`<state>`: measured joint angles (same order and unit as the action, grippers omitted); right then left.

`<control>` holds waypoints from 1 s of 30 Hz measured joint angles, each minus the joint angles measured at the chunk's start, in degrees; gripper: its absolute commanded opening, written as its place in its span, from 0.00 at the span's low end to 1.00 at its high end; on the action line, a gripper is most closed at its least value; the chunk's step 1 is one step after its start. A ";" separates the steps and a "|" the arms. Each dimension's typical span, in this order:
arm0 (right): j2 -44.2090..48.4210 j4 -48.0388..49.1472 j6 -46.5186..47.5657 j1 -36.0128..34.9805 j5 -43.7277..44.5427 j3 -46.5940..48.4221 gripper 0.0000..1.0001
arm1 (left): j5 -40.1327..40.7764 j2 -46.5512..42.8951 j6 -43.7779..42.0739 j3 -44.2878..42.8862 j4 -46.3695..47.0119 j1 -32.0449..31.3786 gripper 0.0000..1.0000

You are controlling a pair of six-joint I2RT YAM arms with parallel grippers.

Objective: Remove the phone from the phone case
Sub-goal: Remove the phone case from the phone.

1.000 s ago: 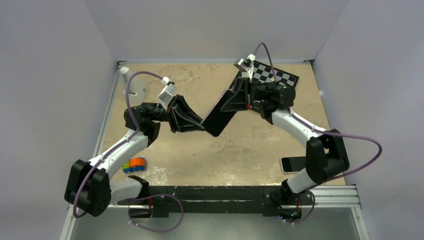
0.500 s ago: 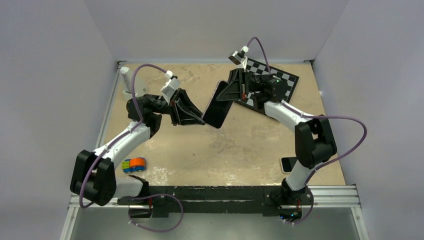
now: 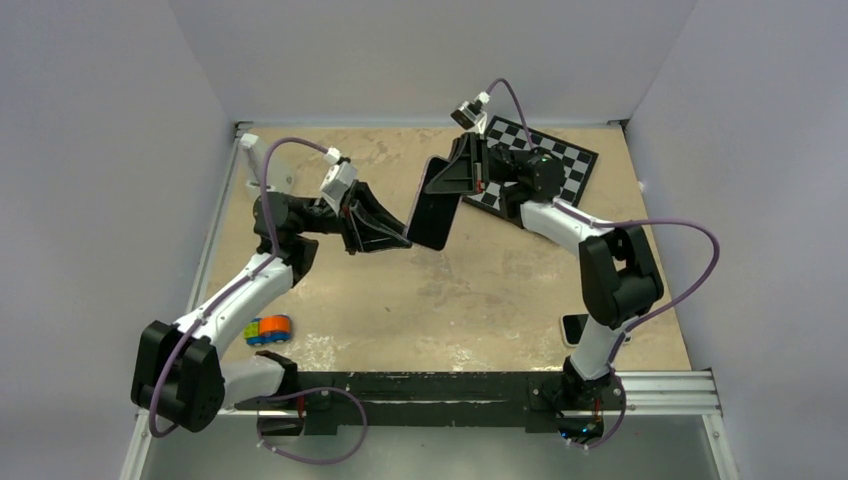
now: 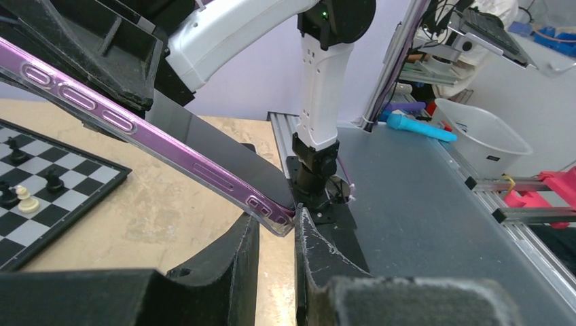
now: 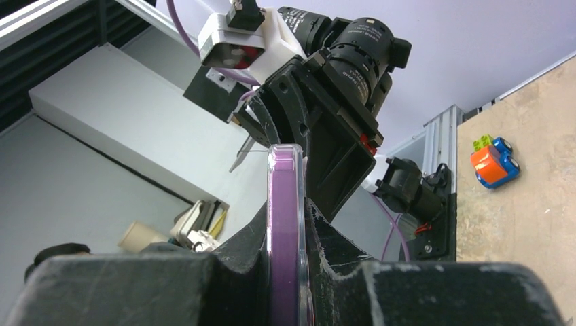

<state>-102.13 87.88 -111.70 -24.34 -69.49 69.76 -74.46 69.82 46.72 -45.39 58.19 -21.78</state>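
- The right gripper [image 3: 453, 182] is clamped on the cased phone. In its wrist view the two fingers [image 5: 327, 239] press flat on either face, and the slab stands edge-on and upright in the narrow slot between them.
- The left gripper [image 3: 398, 237] has its fingers [image 4: 250, 252] drawn nearly together. One low corner of the phone case [image 4: 170, 153] sits down in the gap at their tips, and they appear to pinch it there.
- The phone [image 3: 432, 208] hangs in the air between the two tools, clear of the table [image 3: 480, 290]. Its low end is at the left gripper's tips and its upper part is inside the right gripper's jaws.
- From above, its long axis runs from the left gripper's tips up and away towards the far wall, leaning a little to the right. The broad black face is turned towards the camera.
- In the left wrist view the same axis slopes from upper left down to the fingertips. The case shows as a clear, purple-tinted rim with button outlines along the long edge, and the dark face lies above it.
- The phone is seated in the case, with the rim wrapping the whole edge that can be seen.
- A chessboard [image 3: 545, 165] lies flat just behind and below the right gripper, with a few pieces standing on it.
- A toy car [image 3: 268, 329] sits well back from the left gripper, near that arm's base.
- A second phone [image 3: 573, 328] lies by the right arm's base.
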 measured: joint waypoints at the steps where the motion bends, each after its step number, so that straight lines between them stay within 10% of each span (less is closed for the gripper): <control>1: -0.04 0.00 0.04 -0.07 0.28 0.00 0.00 | 0.37 -0.50 -1.11 0.09 -1.14 0.00 0.00; 30: -4.74 -0.02 -1.79 -0.87 7.23 -1.57 0.00 | 10.67 -6.73 -22.05 0.63 -27.87 -0.79 0.00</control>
<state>-106.87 87.85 -113.49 -25.21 -62.26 68.18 -63.79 63.09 24.67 -44.75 30.33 -22.57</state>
